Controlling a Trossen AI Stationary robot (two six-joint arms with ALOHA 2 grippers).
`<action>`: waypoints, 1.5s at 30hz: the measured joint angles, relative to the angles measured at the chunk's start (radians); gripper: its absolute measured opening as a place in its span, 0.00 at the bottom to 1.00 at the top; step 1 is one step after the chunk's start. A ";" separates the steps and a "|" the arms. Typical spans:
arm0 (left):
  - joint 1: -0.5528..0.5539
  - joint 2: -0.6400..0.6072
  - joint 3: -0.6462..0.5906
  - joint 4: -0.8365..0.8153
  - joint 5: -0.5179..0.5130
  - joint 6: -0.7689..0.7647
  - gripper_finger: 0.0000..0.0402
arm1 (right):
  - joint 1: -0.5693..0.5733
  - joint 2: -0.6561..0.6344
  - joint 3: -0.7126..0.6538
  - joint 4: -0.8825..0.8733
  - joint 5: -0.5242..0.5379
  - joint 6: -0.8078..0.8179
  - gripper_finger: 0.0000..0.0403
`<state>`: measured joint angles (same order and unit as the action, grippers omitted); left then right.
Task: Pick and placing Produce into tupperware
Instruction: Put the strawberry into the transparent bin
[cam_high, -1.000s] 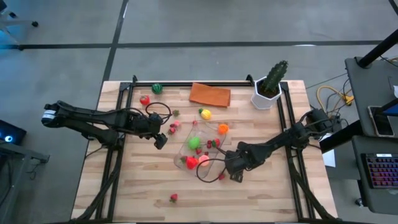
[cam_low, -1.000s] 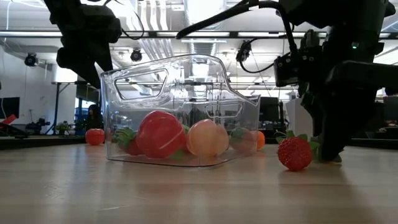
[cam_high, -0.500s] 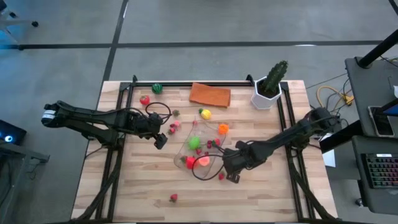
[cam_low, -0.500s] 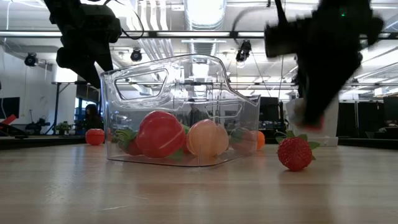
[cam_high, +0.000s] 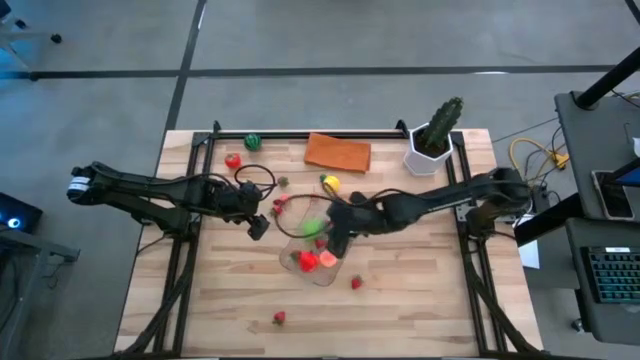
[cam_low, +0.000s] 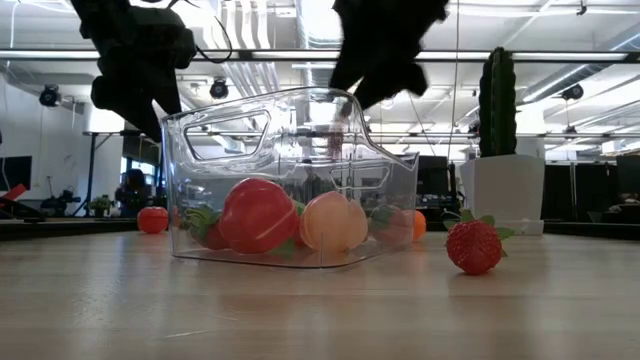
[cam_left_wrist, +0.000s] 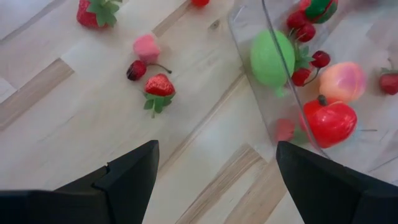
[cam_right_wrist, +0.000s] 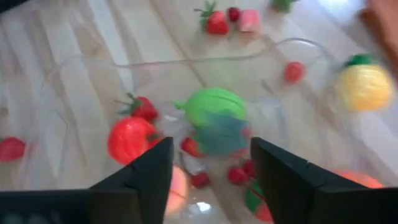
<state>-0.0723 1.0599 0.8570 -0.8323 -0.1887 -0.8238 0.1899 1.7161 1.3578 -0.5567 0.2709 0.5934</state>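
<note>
Plastic, by the look of it: every piece of the produce reads as a light, hard, hollow toy that will skid or roll on the wooden desk if nudged, so each wants a pinch across its widest part.

On the left, the left end effector hangs just beside the tupperware's left wall, fingers spread and holding nothing. Below it lie a small strawberry, a dark cherry with a thin stem and a pink cube; the cube's flat faces offer the surest hold, while the cherry looks the most likely to slip.

The tupperware sits mid-desk, thin, clear and probably easy to shove. Inside are a green fruit, a red apple, a peach and some cherries.

The right end effector hovers over the container's open top, fingers parted; nothing seems to be between them, though the wrist view is smeared.

Further right, a loose strawberry rests just outside the container; its tapered body suits a grip across the shoulders, under the leaves.
</note>
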 joint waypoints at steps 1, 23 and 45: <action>0.000 0.000 0.000 -0.008 0.000 0.000 0.77 | -0.008 0.022 0.021 0.007 -0.011 0.000 0.54; 0.055 0.116 -0.040 -0.043 0.000 0.052 0.77 | -0.097 -0.075 0.242 -0.862 0.205 0.453 0.74; 0.224 0.509 -0.023 0.210 0.071 0.296 0.74 | -0.052 -0.080 0.238 -0.885 0.201 0.489 0.72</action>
<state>0.1516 1.5686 0.8336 -0.6228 -0.1181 -0.5280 0.1375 1.6360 1.5963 -1.4418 0.4717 1.0821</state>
